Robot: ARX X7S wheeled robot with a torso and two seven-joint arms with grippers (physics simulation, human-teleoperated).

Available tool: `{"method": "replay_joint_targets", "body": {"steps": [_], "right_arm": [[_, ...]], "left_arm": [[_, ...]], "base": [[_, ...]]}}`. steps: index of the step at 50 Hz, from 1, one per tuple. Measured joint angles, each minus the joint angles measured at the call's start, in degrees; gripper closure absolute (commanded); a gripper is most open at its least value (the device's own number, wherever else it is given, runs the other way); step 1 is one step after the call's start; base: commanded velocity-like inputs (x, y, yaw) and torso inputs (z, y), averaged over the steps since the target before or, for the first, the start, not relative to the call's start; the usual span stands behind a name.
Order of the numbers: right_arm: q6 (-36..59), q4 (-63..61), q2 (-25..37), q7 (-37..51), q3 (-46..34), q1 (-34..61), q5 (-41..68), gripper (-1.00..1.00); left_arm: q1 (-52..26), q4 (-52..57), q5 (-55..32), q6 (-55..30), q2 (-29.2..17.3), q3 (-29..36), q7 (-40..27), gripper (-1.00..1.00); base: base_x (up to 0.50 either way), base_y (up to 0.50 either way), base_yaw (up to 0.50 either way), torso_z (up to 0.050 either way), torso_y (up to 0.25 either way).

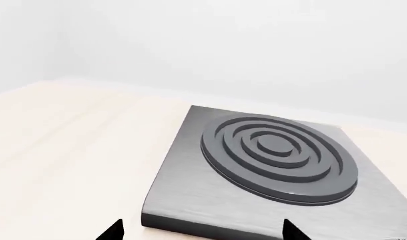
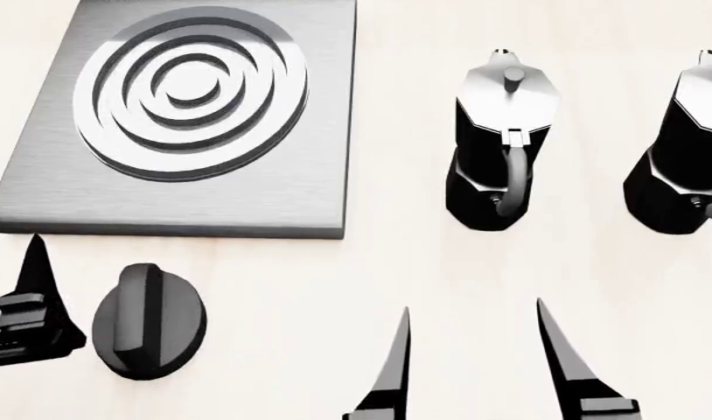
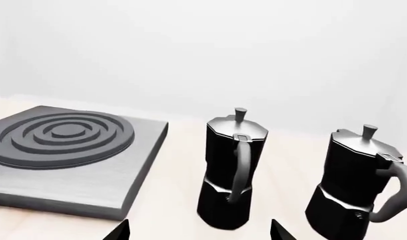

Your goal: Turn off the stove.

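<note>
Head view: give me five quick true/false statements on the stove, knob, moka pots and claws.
1. The knob sits on top of the stove. False: it lies on the table in front of the plate, apart from it.
2. Two moka pots stand upright to the stove's right, the nearer one and the farther one. True.
3. The left claw is clamped on the knob. False: its one visible finger stands beside the knob.
4. The right claw is open and empty. True.
5. A pot sits on the burner rings. False: the rings are bare.
</note>
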Motion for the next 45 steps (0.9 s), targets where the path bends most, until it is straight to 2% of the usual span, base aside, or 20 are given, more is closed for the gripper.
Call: {"method": "replay_joint_targets", "body": {"steps": [45], "right_arm": [[6.9, -3.1, 0.5, -0.4, 0.1, 8.6, 1.4, -1.0]], "left_arm": [[2.0, 7.8, -3.5, 0.3, -3.4, 0.3, 2.8, -1.0]], "base": [[0.0, 0.0, 0.0, 0.0, 0.0]]}}
